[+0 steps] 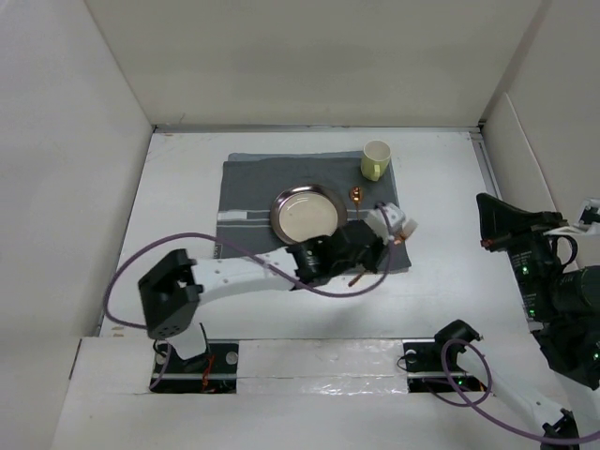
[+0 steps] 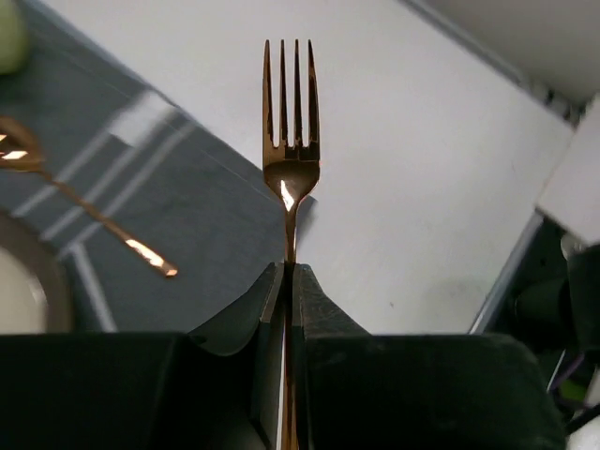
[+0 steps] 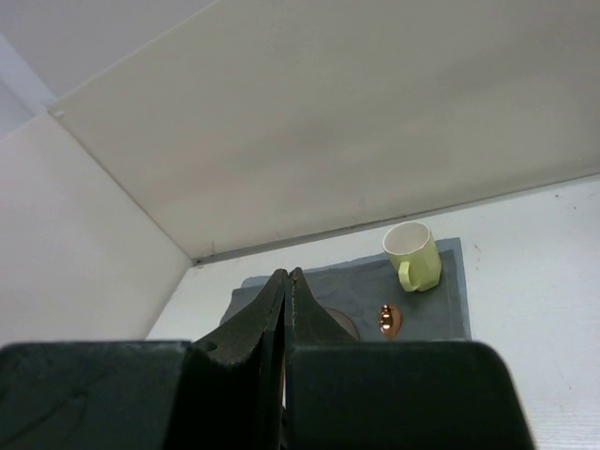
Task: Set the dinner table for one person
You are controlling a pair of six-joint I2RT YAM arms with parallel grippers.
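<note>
My left gripper [image 1: 397, 228] is shut on a copper fork [image 2: 291, 141] and holds it by the handle over the right edge of the dark grey placemat [image 1: 253, 192], tines pointing out over the white dinner table [image 1: 441, 178]. In the left wrist view the jaws [image 2: 290, 269] pinch the fork stem. On the placemat lie a round metal plate [image 1: 306, 212], a copper spoon [image 1: 357, 195] to its right, and a pale green cup [image 1: 375, 159] at the far right corner. My right gripper [image 1: 492, 220] is shut and empty, raised at the right side [image 3: 288, 274].
White upright panels [image 1: 75, 187] wall the table on the left, back and right. The right wrist view shows the cup [image 3: 412, 255], spoon bowl [image 3: 389, 319] and placemat [image 3: 450, 291] below. A purple cable [image 1: 187, 239] loops over the left arm.
</note>
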